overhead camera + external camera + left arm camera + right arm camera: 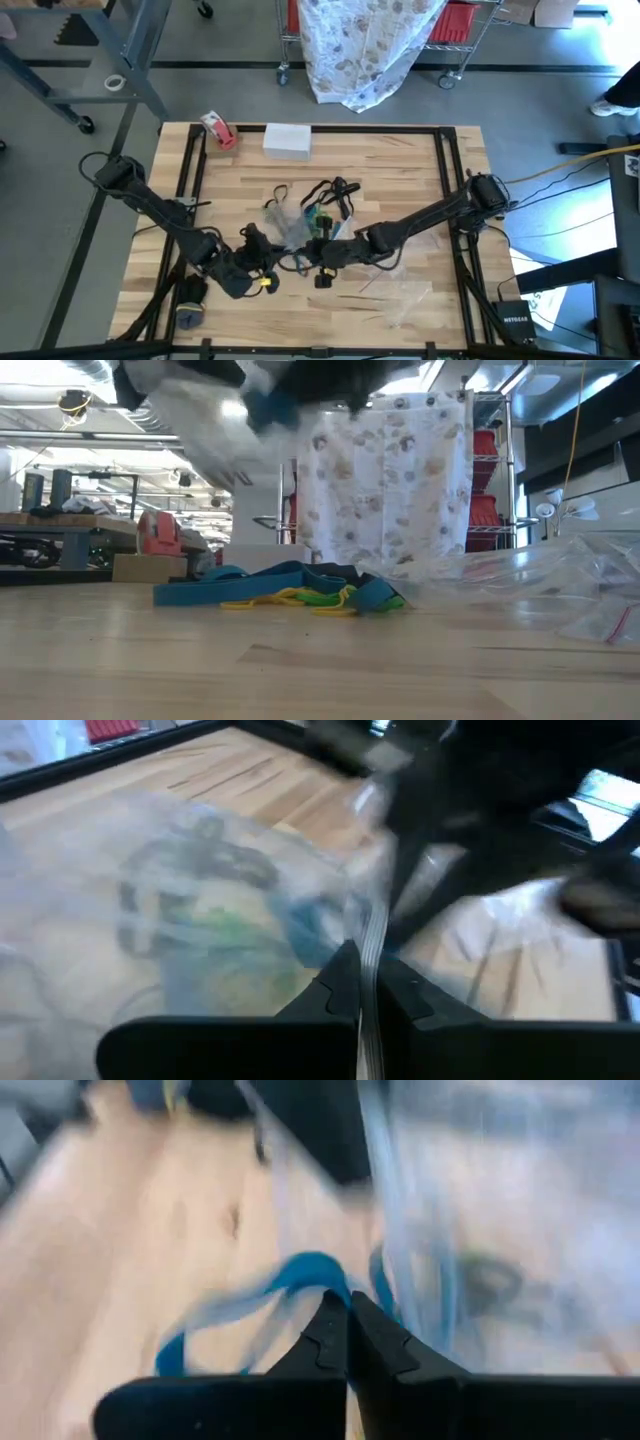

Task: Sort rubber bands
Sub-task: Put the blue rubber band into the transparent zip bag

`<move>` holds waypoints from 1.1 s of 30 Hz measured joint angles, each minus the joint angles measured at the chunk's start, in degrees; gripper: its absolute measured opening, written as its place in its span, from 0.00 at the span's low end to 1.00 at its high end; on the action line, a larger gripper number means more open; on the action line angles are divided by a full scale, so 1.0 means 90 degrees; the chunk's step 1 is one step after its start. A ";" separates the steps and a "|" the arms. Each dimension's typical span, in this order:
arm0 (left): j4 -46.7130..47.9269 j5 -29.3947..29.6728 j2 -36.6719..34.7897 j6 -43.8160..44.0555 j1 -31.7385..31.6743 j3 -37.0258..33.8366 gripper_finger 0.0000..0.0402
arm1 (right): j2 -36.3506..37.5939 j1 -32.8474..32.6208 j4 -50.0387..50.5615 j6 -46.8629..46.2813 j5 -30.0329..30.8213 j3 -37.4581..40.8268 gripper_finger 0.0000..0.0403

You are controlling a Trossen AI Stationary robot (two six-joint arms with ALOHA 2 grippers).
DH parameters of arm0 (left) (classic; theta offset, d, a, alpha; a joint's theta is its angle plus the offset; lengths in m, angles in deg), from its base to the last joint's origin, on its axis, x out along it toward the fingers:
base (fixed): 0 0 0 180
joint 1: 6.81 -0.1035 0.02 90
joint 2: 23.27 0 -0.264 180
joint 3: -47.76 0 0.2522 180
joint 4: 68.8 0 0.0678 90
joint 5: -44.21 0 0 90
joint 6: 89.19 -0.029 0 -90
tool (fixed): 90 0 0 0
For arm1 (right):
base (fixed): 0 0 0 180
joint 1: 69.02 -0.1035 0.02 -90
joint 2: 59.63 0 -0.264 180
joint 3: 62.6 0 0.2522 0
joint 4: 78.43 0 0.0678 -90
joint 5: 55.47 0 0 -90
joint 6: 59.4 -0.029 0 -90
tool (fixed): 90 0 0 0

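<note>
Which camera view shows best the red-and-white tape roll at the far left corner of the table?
The high view shows the tape roll best: it is seen whole from above, on the wood beside the white box. The low view shows only a blurred red shape far behind the rubber bands. Neither wrist view shows it.

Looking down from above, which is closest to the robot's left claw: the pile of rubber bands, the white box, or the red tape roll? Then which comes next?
From the left claw, in the high view:
1. Rubber bands, mid-table, just beyond the claw.
2. White box, at the far edge.
3. Red tape roll, far-left corner, only a little farther than the box.
</note>
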 joint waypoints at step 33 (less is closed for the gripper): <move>0.1191 0.0256 -0.0018 0.1799 0.0006 0.0238 0.00 | 0.0048 0.0136 0.0705 -0.2047 0.1937 -0.0018 0.00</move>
